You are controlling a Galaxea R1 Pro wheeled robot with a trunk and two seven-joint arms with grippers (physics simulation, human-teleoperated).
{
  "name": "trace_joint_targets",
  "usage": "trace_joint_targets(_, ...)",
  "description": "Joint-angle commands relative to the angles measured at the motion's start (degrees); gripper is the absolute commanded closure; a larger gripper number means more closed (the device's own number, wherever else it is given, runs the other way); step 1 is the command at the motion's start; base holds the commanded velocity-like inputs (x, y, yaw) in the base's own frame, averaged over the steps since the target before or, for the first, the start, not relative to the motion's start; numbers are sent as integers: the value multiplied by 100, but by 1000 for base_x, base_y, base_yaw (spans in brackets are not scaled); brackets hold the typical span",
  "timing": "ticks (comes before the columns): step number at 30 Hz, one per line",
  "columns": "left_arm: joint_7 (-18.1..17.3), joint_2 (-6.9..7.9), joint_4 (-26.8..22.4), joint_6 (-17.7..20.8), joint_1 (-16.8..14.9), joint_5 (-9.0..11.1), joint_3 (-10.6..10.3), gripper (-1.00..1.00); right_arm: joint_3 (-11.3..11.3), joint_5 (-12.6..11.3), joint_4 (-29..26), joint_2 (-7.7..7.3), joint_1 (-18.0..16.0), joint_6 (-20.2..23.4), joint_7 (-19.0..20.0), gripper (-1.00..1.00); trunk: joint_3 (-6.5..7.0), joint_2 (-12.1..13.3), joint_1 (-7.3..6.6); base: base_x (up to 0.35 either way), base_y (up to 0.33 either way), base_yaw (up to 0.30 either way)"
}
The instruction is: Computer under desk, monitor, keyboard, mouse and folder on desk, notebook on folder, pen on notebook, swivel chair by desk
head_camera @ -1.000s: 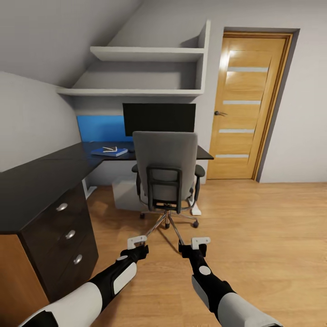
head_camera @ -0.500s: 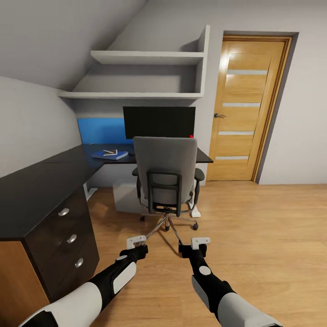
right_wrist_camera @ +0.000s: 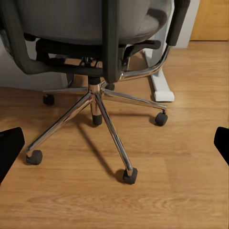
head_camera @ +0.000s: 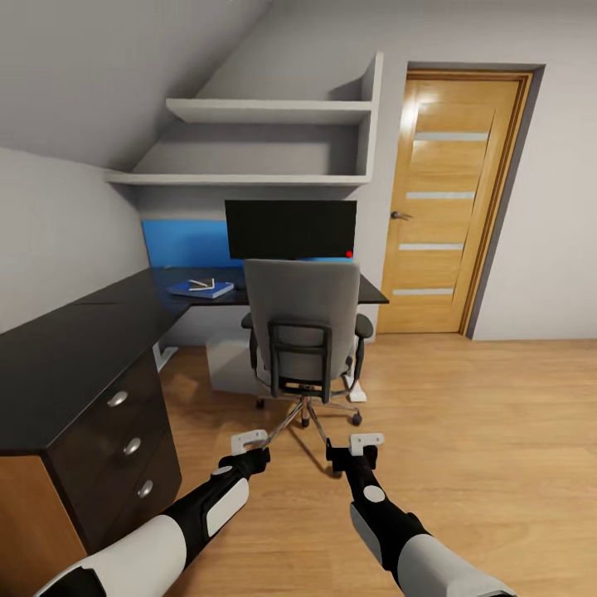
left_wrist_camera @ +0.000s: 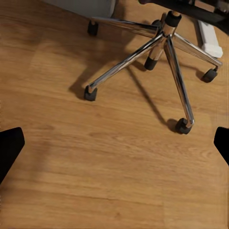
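The swivel chair stands at the black desk, its grey back toward me. Behind it the wide black monitor sits on the desk. Left of the chair the blue folder lies on the desk with the grey notebook and a thin pen on top. The light grey computer shows under the desk. The chair back hides the keyboard, but the dark mouse shows just left of it, beside the folder. My left gripper and right gripper hover open and empty above the floor, short of the chair's chrome base.
A three-drawer pedestal with silver knobs stands at my left. A wooden door is at the right of the desk. Wall shelves hang above the monitor. A white desk foot lies beside the chair's castors.
The whole view has shifted: chair and desk look slightly smaller and farther, so the camera has drawn back. Both arms keep the same pose.
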Motion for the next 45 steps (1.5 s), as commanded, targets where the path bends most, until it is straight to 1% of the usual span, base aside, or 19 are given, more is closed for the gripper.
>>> trace_joint_targets(1, 49, 7, -10, 6, -6, 32, -48, -100, 32, 3, 7, 0, -5, -11, -47, -100, 12, 39, -24, 0, 0, 0)
trace_joint_targets(15, 50, 13, -9, 11, -3, 35, -48, -100, 35, 2, 31, 0, -5, -15, -47, -100, 264, 600, -331, -6, 0, 0)
trace_joint_targets(24, 50, 13, -5, 17, -3, 43, -40, -100, 35, 3, 34, 0, -5, -11, -47, -100, 425, 961, -529, -114, 0, 0)
trace_joint_targets(31, 54, 13, -4, 20, -4, 43, -39, -100, 35, 3, 34, 0, -5, -11, -47, -100, 551, 1242, -682, -259, 0, 0)
trace_joint_targets(45, 53, 9, -7, 20, -7, 41, -46, -100, 27, 3, 34, 0, -5, -11, -47, -100, 802, 1803, -990, -337, 0, 0)
